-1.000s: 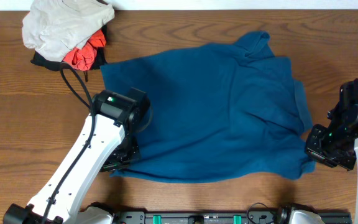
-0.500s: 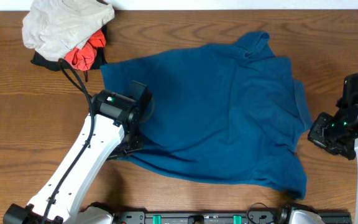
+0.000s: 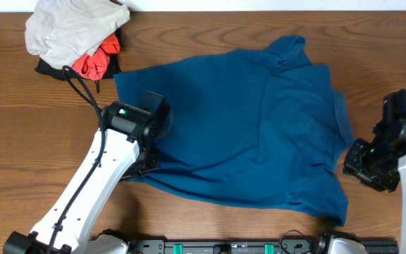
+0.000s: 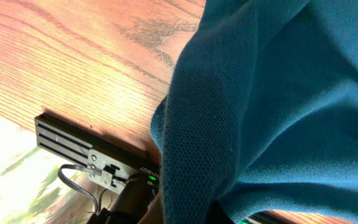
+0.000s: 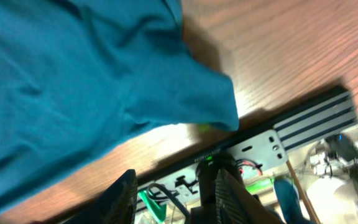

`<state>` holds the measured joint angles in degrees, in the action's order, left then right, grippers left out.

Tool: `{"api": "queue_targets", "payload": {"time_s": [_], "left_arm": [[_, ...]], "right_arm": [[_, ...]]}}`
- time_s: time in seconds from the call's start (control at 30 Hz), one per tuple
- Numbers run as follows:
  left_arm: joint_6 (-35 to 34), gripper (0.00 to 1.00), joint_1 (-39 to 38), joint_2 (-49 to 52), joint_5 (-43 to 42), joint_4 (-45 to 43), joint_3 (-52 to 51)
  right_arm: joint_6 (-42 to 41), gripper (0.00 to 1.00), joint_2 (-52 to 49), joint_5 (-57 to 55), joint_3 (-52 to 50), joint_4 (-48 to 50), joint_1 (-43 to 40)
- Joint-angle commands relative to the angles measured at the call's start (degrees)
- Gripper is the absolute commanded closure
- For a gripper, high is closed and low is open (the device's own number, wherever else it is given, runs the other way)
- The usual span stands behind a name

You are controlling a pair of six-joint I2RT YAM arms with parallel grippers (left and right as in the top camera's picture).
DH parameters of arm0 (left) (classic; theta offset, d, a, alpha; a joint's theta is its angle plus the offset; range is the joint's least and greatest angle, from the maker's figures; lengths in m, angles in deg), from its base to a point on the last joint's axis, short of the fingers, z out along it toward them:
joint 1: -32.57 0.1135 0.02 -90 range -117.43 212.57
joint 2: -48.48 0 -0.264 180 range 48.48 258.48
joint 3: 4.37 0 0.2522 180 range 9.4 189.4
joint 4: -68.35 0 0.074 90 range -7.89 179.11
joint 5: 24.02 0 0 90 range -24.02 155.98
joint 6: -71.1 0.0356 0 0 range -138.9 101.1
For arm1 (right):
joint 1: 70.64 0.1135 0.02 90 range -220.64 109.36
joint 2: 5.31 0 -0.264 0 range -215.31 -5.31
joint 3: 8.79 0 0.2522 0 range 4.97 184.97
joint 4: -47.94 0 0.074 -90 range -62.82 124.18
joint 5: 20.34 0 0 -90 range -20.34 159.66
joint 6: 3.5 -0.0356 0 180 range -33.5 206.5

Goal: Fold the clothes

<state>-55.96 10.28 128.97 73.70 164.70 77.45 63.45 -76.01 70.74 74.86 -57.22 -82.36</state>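
A blue polo shirt (image 3: pixel 259 127) lies spread on the wooden table, collar at the far side. My left gripper (image 3: pixel 141 168) is at the shirt's near left hem and shut on it. In the left wrist view the cloth (image 4: pixel 278 93) drapes over the fingers and hides them. My right gripper (image 3: pixel 361 168) is open and empty, just right of the shirt's near right side. In the right wrist view its fingers (image 5: pixel 176 196) gape with nothing between them, and the shirt's corner (image 5: pixel 73 81) lies flat beyond them.
A pile of beige, red and black clothes (image 3: pixel 76 35) sits at the far left corner. A black rail runs along the table's front edge (image 4: pixel 73 140), also seen in the right wrist view (image 5: pixel 303 124).
The near hem was pulled away from the front edge on the left. My right gripper let go of the right corner, which dropped flat, then moved slightly down and left.
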Motion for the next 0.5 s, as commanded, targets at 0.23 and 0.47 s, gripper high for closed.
{"api": "queue_targets", "payload": {"time_s": [0.23, 0.47], "left_arm": [[0.5, 0.94, 0.3, 0.0, 1.3, 0.7, -0.1], [0.5, 0.94, 0.3, 0.0, 1.3, 0.7, -0.1]], "right_arm": [[-3.6, 0.62, 0.3, 6.7, -14.0, 7.5, -0.3], [-7.2, 0.58, 0.3, 6.9, -21.9, 16.9, -0.3]]}}
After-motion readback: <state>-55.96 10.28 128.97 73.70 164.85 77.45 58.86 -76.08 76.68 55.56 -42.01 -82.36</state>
